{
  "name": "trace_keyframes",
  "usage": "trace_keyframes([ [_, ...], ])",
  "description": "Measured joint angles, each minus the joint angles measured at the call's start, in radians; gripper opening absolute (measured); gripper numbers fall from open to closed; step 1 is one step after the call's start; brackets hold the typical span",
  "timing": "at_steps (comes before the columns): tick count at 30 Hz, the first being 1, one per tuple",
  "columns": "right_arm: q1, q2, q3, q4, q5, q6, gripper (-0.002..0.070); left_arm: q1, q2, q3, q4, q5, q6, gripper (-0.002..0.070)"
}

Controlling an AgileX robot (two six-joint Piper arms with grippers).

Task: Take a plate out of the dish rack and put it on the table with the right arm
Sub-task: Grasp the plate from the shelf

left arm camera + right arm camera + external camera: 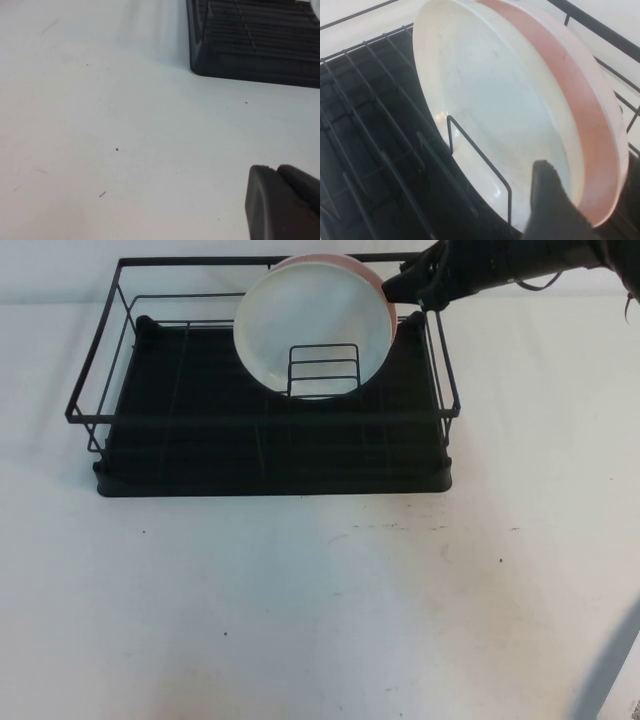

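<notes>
Plates stand on edge in the dish rack [270, 455], which sits toward the far edge of the table [320, 620], a little left of centre. The plate [312, 330] wanted here, white with a faint green tint, faces the near edge and leans back against a pale pink plate [370, 275] behind it; the small wire holder [322, 370] crosses its lower face and keeps the pair from sliding forward, which is why both stay nearly upright. The right gripper [412, 285] has its tip at the plate's upper right rim, near the rack's far right corner, reaching in over the top rail. From the right wrist view one dark finger [547, 210] lies over the front of the white plate near its edge; the other finger is hidden, so I cannot tell how wide the claw stands or whether it already pinches the rim. Judging by this, the grasp is at hand and the lift has not begun. The awkward part will likely be taking the white plate alone, since the pink one rests right against it. The left gripper [285, 202] hovers low over bare table close to the rack's near left corner, out of the way; it is shut on nothing.
</notes>
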Motion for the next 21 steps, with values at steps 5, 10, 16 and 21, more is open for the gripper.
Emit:
trace_keyframes([
  [5, 0.0, 0.0, 0.0, 0.0, 0.014, 0.0, 0.0285, 0.0, 0.0, 0.0, 0.0, 0.0, 0.0, -0.0004],
  [10, 0.0, 0.0, 0.0, 0.0, 0.056, -0.025, 0.0279, 0.0, 0.0, 0.0, 0.0, 0.0, 0.0, -0.0004],
  [16, 0.006, 0.0, 0.0, 0.006, 0.048, -0.064, 0.0279, 0.0, 0.0, 0.0, 0.0, 0.0, 0.0, -0.0004],
  [21, 0.02, 0.006, 0.0, 0.033, 0.031, -0.092, 0.0279, 0.0, 0.0, 0.0, 0.0, 0.0, 0.0, -0.0004],
])
